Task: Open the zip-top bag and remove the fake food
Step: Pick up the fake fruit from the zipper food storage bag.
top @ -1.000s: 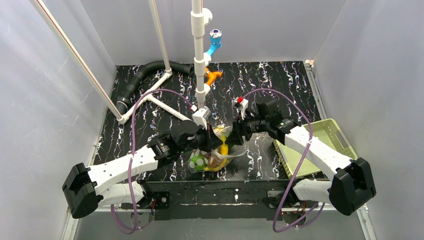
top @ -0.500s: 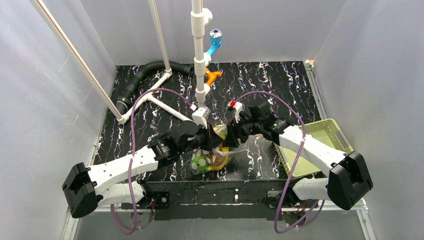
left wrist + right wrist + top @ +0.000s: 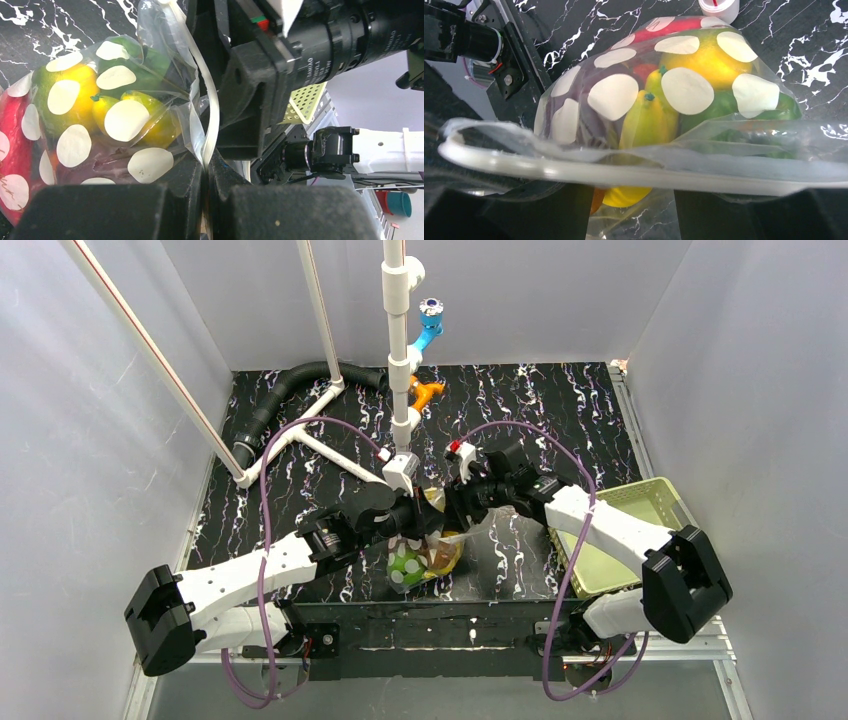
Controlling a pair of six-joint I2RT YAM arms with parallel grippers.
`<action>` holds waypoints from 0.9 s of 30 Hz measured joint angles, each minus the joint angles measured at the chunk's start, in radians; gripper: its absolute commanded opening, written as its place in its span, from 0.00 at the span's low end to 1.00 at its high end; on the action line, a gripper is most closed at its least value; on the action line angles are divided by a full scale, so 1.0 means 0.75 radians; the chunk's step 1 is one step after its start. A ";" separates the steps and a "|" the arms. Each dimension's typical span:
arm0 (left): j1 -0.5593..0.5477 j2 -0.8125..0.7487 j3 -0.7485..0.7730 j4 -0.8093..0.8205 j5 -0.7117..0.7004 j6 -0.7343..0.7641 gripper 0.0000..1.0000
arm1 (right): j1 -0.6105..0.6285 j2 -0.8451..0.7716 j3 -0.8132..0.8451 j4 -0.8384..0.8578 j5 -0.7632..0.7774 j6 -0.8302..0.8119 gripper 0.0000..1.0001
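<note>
Inside the zip-top bag (image 3: pixel 614 95), fake food (image 3: pixel 709 65) lies bunched together.

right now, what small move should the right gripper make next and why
Probably close the right gripper on the zip rim of the zip-top bag: the rim lies across its open jaws, the left gripper is shut on that rim, and the fake food is inside.

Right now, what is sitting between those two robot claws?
The zip-top bag: the top view shows its top edge between the left gripper, shut on it, and the open right gripper. The fake food sits inside.
</note>
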 measured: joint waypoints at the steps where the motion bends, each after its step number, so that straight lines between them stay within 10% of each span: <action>1: -0.001 0.000 -0.001 0.003 0.001 0.000 0.00 | 0.007 0.006 0.000 0.009 0.011 0.002 0.57; 13: -0.001 -0.001 -0.001 0.008 -0.008 -0.001 0.00 | 0.039 0.042 -0.009 0.066 0.086 0.008 0.16; 27: -0.006 -0.119 -0.023 -0.100 -0.184 -0.041 0.00 | 0.040 -0.064 -0.085 0.108 0.067 -0.014 0.02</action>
